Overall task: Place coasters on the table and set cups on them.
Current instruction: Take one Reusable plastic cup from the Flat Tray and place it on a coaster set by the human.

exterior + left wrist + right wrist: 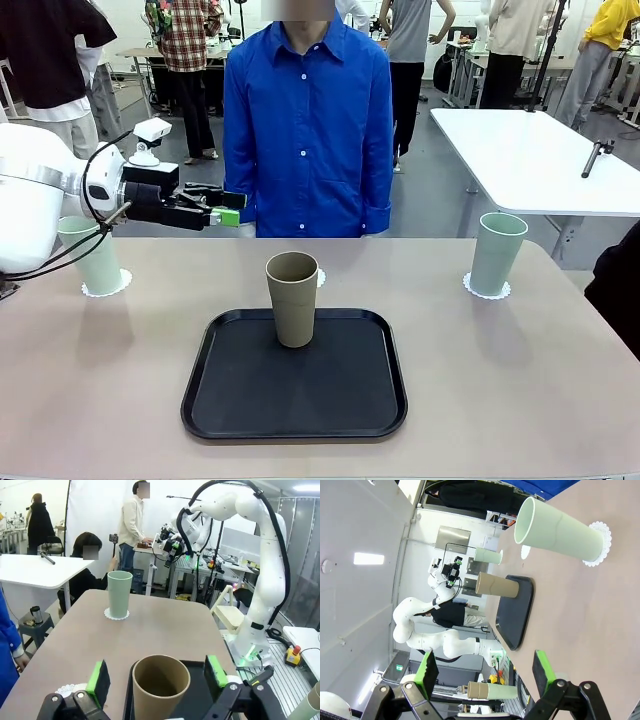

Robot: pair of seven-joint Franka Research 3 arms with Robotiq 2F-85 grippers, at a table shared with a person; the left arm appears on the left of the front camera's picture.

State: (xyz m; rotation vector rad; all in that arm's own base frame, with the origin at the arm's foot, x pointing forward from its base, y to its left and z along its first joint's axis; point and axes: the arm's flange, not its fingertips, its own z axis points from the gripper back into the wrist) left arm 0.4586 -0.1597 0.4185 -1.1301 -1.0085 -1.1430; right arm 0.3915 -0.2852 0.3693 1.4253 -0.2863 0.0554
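On the table (520, 380), a tan cup (292, 298) stands upright on the black tray (230, 400). An empty coaster (319, 278) lies just behind it. One mint cup (95, 258) stands on a coaster (108, 287) at the left, another mint cup (497, 252) on a coaster (487, 291) at the right. My left gripper (232, 208) hovers open above the far left edge. In the left wrist view my left gripper (156, 675) frames the tan cup (161, 690) below without touching it. My right gripper (485, 667) is open and empty, well away from the near mint cup (555, 532).
A person in a blue shirt (305, 130) stands at the far edge, one hand in sight beside it. A white table (540, 160) stands behind at the right. My right arm (280, 588) rises beside the table's end in the left wrist view.
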